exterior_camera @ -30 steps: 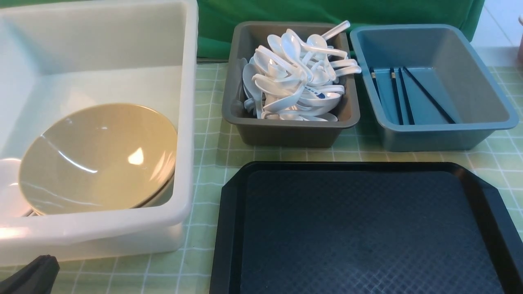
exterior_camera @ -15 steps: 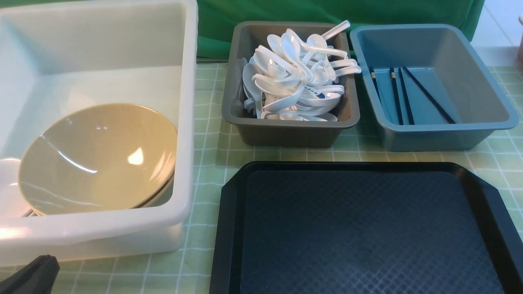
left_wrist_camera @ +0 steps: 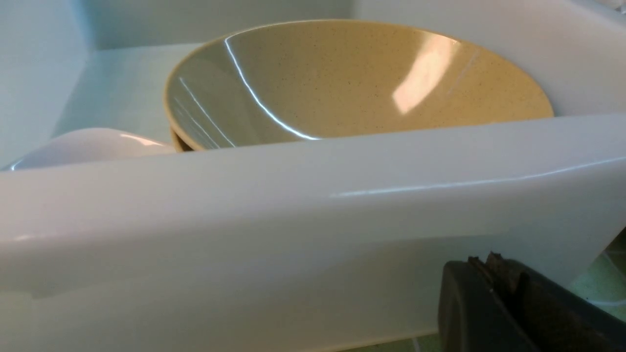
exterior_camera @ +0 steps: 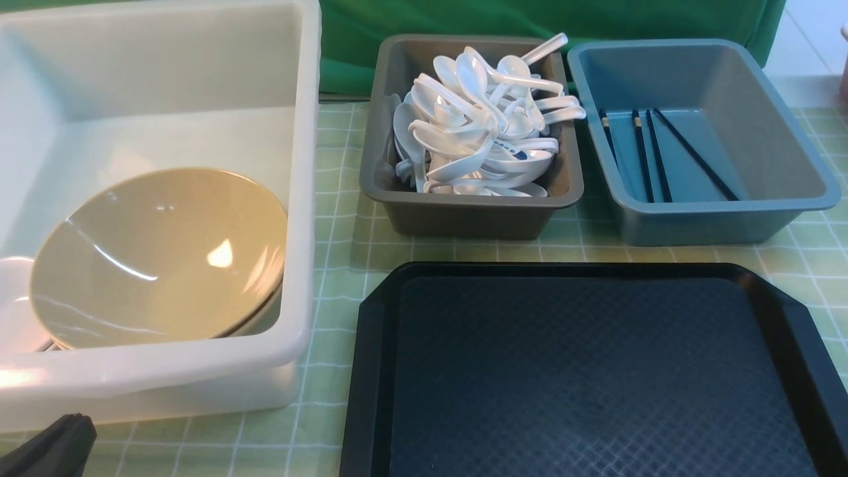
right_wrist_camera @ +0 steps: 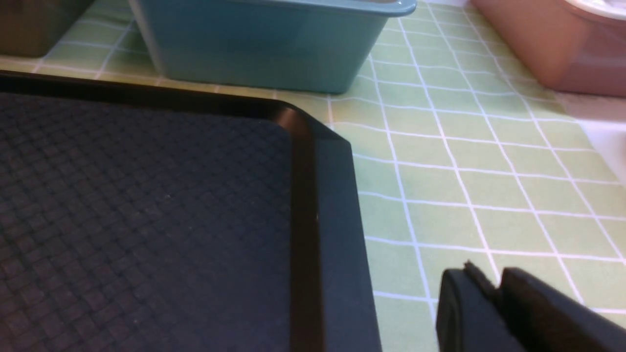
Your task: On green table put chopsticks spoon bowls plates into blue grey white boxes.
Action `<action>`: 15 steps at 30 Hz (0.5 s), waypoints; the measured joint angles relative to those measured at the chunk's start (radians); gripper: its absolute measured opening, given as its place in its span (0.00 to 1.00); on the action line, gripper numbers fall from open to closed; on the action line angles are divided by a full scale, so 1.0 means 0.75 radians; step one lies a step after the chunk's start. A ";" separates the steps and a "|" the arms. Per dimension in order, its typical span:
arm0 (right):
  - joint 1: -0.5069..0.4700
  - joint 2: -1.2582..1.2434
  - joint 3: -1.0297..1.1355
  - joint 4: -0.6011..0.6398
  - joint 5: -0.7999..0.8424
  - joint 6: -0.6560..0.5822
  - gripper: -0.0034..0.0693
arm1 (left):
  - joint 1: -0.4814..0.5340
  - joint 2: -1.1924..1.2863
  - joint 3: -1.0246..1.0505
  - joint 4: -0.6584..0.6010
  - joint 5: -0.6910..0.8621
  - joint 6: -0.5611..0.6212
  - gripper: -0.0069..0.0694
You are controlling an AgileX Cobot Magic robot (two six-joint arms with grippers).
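Note:
A tan bowl [exterior_camera: 159, 258] [left_wrist_camera: 357, 78] leans inside the white box [exterior_camera: 305, 165] [left_wrist_camera: 293, 195], with a white bowl [exterior_camera: 13, 298] [left_wrist_camera: 88, 144] beside it. The grey box [exterior_camera: 464, 215] holds a heap of white spoons [exterior_camera: 483, 126]. Several dark chopsticks [exterior_camera: 652, 159] lie in the blue box [exterior_camera: 715, 222] [right_wrist_camera: 264, 54]. My left gripper [exterior_camera: 74, 421] [left_wrist_camera: 484, 259] is shut and empty, low against the white box's near wall. My right gripper [right_wrist_camera: 491, 276] hovers over the green table just right of the black tray, its fingers a narrow gap apart with nothing between them.
A bare black tray [exterior_camera: 583, 371] [right_wrist_camera: 146, 205] lies in front of the grey and blue boxes. A pink tub [right_wrist_camera: 538, 44] stands at the far right of the checked green table [right_wrist_camera: 464, 171]. A green cloth [exterior_camera: 530, 16] hangs behind the boxes.

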 joint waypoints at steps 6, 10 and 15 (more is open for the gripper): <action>0.000 0.000 0.000 0.000 0.000 0.000 0.20 | 0.000 0.000 0.000 0.000 0.000 0.000 0.09; 0.000 0.000 0.000 0.000 0.000 0.000 0.21 | 0.000 0.000 0.000 0.000 0.000 0.000 0.09; 0.000 0.000 0.000 0.000 0.000 0.000 0.21 | 0.000 0.000 0.000 0.000 0.000 0.000 0.09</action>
